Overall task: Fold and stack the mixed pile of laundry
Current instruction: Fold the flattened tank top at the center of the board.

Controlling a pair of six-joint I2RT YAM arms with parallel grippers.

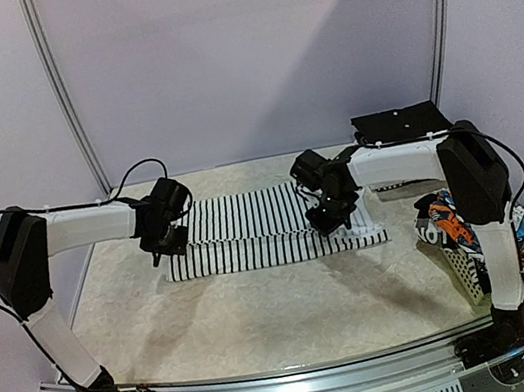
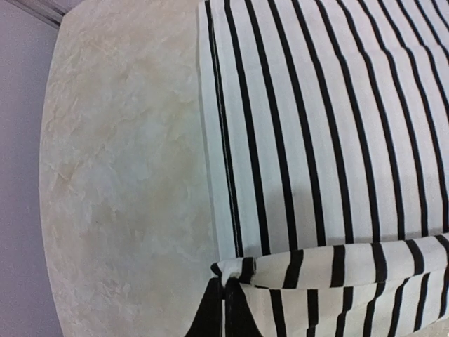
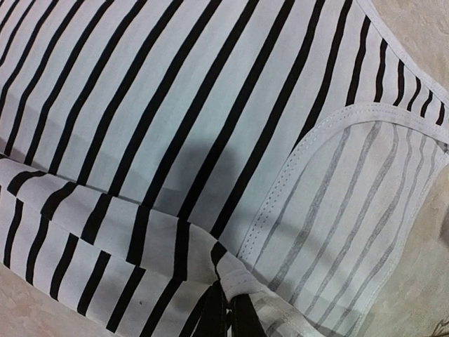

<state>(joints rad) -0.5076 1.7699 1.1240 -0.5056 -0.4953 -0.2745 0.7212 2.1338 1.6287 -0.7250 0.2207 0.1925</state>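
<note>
On mottled beige table (image 1: 261, 308), soft black-striped white garment (image 1: 248, 229), left fingers (image 2: 208, 319) and right fingers (image 3: 217, 323) clamped on its edge.

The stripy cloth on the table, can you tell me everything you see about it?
The stripy cloth is soft and white with thin black stripes. It lies spread across the far middle of the table, mostly flat. A fold is pinched up near each end, one by the shut left tool, one by the shut right tool. At the right end a stitched hem is turned over, showing its paler inside.
</note>
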